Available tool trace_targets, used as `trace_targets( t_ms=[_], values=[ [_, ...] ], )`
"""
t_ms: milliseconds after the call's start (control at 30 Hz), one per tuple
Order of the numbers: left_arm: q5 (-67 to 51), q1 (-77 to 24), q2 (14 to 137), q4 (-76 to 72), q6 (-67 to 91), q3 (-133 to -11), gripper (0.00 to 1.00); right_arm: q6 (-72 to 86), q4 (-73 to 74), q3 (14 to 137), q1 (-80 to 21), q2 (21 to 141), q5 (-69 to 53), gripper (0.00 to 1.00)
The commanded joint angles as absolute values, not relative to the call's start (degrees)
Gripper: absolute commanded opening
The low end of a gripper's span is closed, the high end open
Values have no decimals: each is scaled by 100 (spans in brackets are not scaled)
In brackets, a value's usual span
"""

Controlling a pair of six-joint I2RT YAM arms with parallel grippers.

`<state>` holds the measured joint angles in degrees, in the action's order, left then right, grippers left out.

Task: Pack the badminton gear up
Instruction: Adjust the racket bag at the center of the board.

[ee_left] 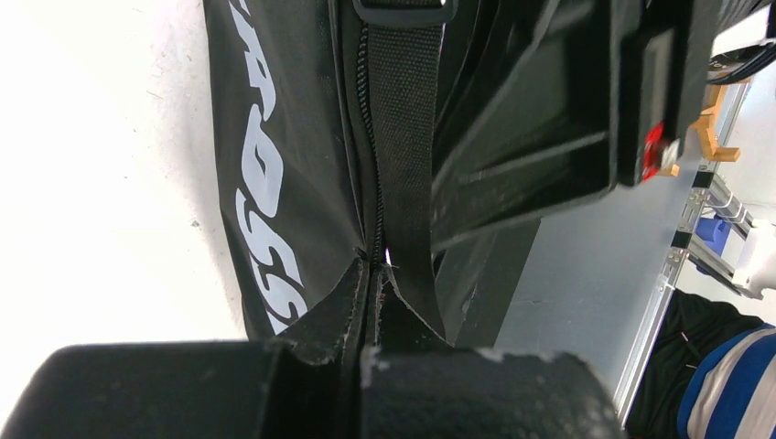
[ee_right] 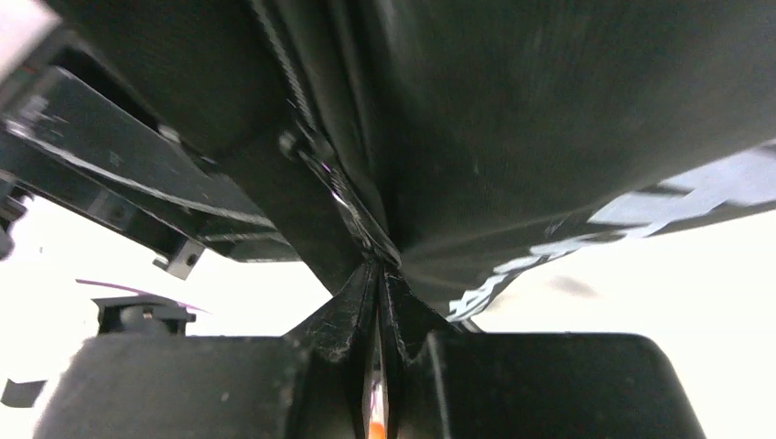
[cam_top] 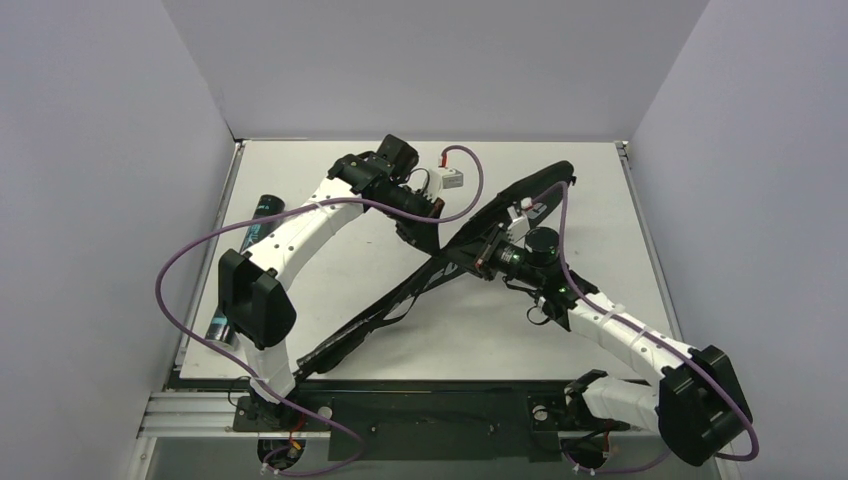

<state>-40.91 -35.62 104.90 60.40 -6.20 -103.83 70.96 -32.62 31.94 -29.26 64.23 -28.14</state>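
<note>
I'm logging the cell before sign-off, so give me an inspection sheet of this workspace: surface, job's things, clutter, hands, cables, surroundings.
Surface: white table, matte.
Job's things: black racket bag lying diagonally across the table; black tube along its left edge, partly under the left arm.
Clutter: nothing seen.
Hands: left hand and right hand both shut on the bag by its zipper.
Cables: purple cables loop off both arms.
Surroundings: plain grey walls on three sides.

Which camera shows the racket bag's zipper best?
Left wrist: the zipper runs in focus along the racket bag toward the left gripper. Right wrist shows a short blurred stretch; top external only the bag's outline.
</note>
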Motion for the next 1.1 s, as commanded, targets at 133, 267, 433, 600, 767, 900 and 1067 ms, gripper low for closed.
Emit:
trace_targets(
  t_ms=[133, 267, 433, 600, 767, 900, 1067],
  values=[
    [-4396, -3517, 10138, 5654, -528, -10542, 0, 6976, -3430, 3535, -3152, 6637, -3348, 0],
    [-4387, -3500, 10127, 5632, -525, -10491, 0, 6458, -2462, 3763, -2933, 6314, -3258, 0],
    [-4148, -3461, 10109, 5558, -460, -10444, 0, 5819, -1180, 4030, -2350, 5856, -3161, 33],
    [-3578, -3302, 10301, 5316, -126, -10598, 0, 4898, 724, 4819, -2116, 5572, -2061, 43],
    [-3346, -2844, 10912, 5103, 576, -11333, 0, 4751, 1115, 5347, -2126, 5749, -1591, 44],
    [-3030, -2666, 11466, 5020, 887, -11998, 0, 4809, 1037, 5355, -2214, 5801, -1498, 44],
    [-2600, -2582, 11893, 4890, 1352, -12427, 0, 4709, 1033, 5451, -2633, 5922, -1285, 45]
  ],
)
